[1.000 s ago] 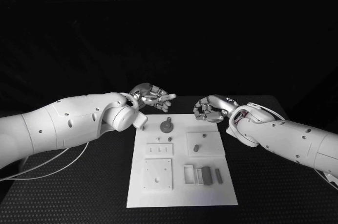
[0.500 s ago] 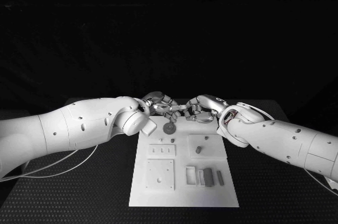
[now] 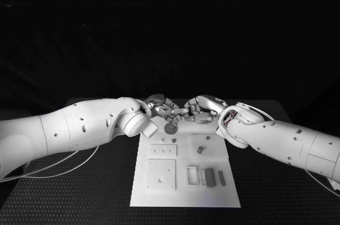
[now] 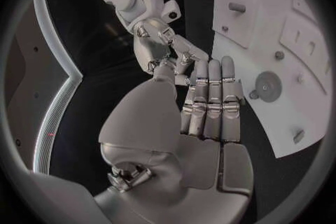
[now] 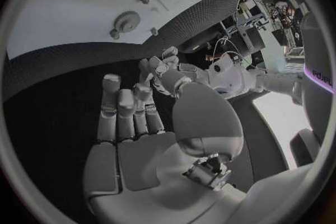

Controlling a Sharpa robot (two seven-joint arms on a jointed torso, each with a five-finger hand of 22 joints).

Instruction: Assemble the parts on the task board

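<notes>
The white task board (image 3: 184, 195) lies in the middle of the black table. A grey gear (image 3: 170, 128) sits near its far end, also seen as the gear (image 4: 267, 87) and the gear (image 5: 126, 23) in the wrist views. A short grey peg (image 3: 200, 149) stands mid-board, and grey bars (image 3: 210, 176) lie near the front right. My left hand (image 3: 161, 108) and right hand (image 3: 200, 109) meet fingertip to fingertip above the board's far edge. The left hand (image 4: 206, 106) and the right hand (image 5: 133, 123) both have partly curled fingers and hold nothing.
White raised blocks stand on the board: a slotted one (image 3: 160, 151), a square plate (image 3: 160, 174) and a small holder (image 3: 192, 176). A thin cable (image 3: 42, 172) trails across the table under my left arm. Both forearms flank the board's far half.
Both hands have swung inward from either side of the board's far end and now meet over it. The parts on the board have not moved.
</notes>
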